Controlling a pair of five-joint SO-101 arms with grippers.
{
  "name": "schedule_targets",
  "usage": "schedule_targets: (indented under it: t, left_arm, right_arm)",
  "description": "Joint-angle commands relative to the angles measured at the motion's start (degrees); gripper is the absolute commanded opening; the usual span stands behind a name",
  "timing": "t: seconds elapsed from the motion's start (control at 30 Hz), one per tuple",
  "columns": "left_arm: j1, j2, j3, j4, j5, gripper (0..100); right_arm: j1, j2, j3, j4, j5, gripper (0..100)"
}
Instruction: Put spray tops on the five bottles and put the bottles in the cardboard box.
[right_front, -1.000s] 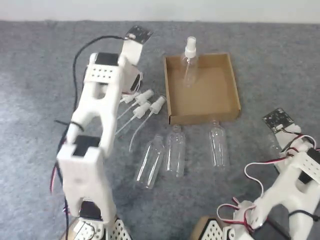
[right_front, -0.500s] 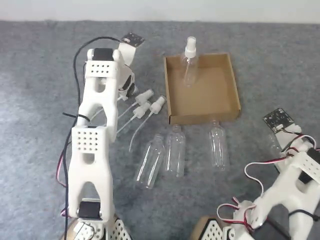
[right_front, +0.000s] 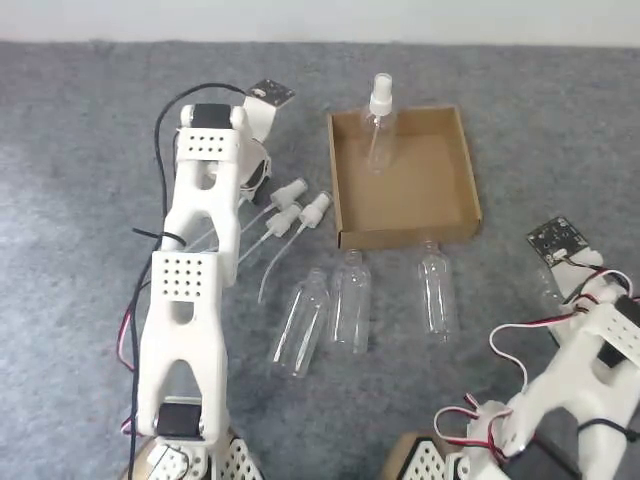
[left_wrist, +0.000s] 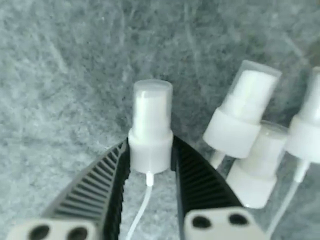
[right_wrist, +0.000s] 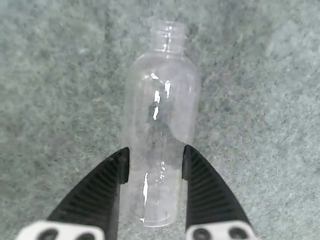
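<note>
On the grey carpet (right_front: 90, 150) left of the cardboard box (right_front: 405, 237) — left gripper (left_wrist: 150, 152) down at a cluster of spray tops, jaws pinched on the collar of one spray top (left_wrist: 151, 112), its thin dip tube trailing back between the fingers (left_wrist: 112, 180). Held top lying close to the carpet, nozzle end pointing away from the gripper. Three loose spray tops (left_wrist: 243, 117) just beside it, bunched together and overlapping. High view: left arm (right_front: 195, 290) stretched forward over the carpet, loose tops between its far end and the box's left wall, tubes trailing back toward the arm's base.

Inside the box, at the far wall: capped bottle (right_front: 379, 125) standing upright, spray head above the rim.

In front of the box: three open bottles lying on their sides, necks toward the box. Two of them (right_front: 350, 300) close together, side by side. Third one (right_front: 435, 288) apart to the right, neck near the front wall.

At the right side of the table, well apart from the box — right gripper (right_wrist: 155, 160) with jaws closed against both sides of the fifth bottle (right_wrist: 160, 100). Bottle clear, no top, flat on the carpet, open neck pointing away from the gripper. Right arm (right_front: 590, 365) folded low near the table's front right corner.
</note>
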Motion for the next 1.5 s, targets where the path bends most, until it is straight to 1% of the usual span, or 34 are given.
schedule_targets:
  t: [0.0, 0.1, 0.2, 0.3, 0.4, 0.5, 0.6, 0.7, 0.77, 0.83, 0.97, 1.17, 1.27, 1.47]
  left_arm:
    - [-1.0, -2.7, -2.1, 2.5, 6.2, 1]
    - [-3.1, -6.9, 0.7, 2.5, 8.9, 1]
    - [-4.5, -15.1, 9.2, 2.5, 9.1, 1]
    - [-4.7, -27.5, 23.5, 2.5, 8.8, 1]
    - [-4.3, -42.6, 39.9, 2.4, 8.3, 1]
    - [-4.1, -57.1, 56.6, 1.1, 3.1, 1]
    - [-5.2, -70.7, 74.2, -6.2, -0.6, 1]
    - [-6.2, -81.1, 91.6, -17.2, -1.4, 1]
    - [-6.1, -84.9, 100.9, -23.5, -1.4, 1]
    - [-6.1, -85.7, 107.1, -27.7, -1.4, 2]
    - [-6.4, -83.4, 112.0, -32.3, -3.0, 7]
    - [-6.1, -78.1, 111.0, -32.8, -3.6, 7]
    - [-6.2, -77.7, 109.5, -32.4, -3.4, 8]
    - [-6.1, -78.0, 108.7, -31.4, -3.6, 21]
  right_arm:
    - [1.5, 0.9, 4.7, 2.8, 0.8, 1.0]
    - [1.5, 1.3, 4.7, 2.8, 0.8, 1.0]
    - [1.5, 1.3, 4.8, 2.8, 0.8, 1.0]
    - [1.5, 0.7, 6.2, 2.7, 0.8, 1.0]
    - [1.4, 0.7, 7.0, 2.3, 0.8, 1.0]
    - [1.5, 0.7, 7.2, 2.3, 0.8, 1.0]
    - [1.5, 0.7, 7.2, 2.4, 0.8, 1.0]
    - [1.5, 0.7, 7.2, 2.8, 0.8, 1.0]
    - [1.5, 0.7, 7.2, 2.8, 0.7, 1.0]
    - [1.5, 0.7, 7.2, 2.8, 0.6, 1.0]
    - [2.5, 0.7, 7.3, 2.8, 0.7, 1.1]
    - [2.8, 0.7, 7.3, 2.7, 0.8, 1.1]
    - [2.4, 0.9, 7.3, 2.6, 0.7, 1.1]
    - [2.7, 1.0, 7.3, 2.6, 0.7, 1.1]
